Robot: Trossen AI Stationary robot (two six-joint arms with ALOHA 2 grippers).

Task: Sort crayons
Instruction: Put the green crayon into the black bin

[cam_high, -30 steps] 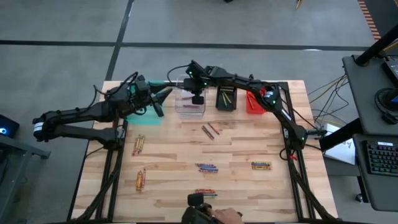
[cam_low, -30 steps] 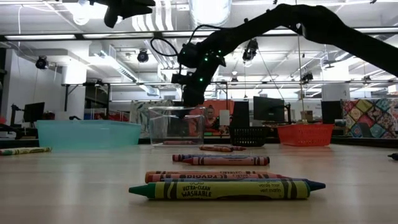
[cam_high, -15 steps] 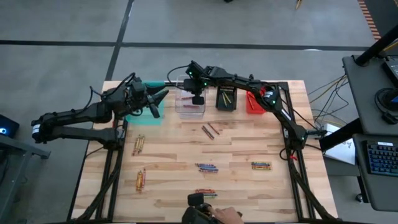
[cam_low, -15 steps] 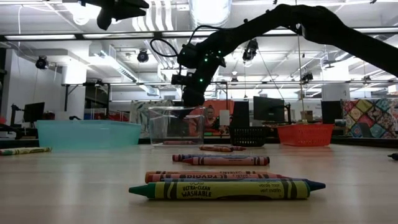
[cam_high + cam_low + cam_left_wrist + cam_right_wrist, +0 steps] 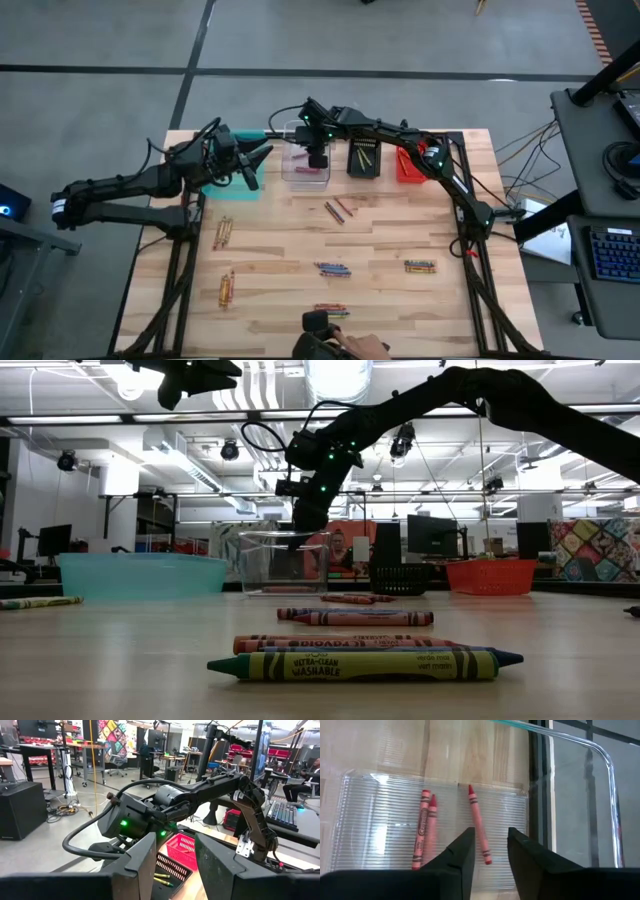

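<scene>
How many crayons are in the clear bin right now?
3, all red. Two crayons lie side by side on the floor of the clear bin; a third crayon lies apart, by the open right gripper. The fingers may hide more.

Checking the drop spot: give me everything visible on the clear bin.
The clear bin is see-through ribbed plastic, rectangular with rounded corners, upright on the wooden table between the teal bin and black bin. Three red crayons lie flat on its floor: two side by side, one apart. The right gripper hangs open above it, touching nothing.
</scene>
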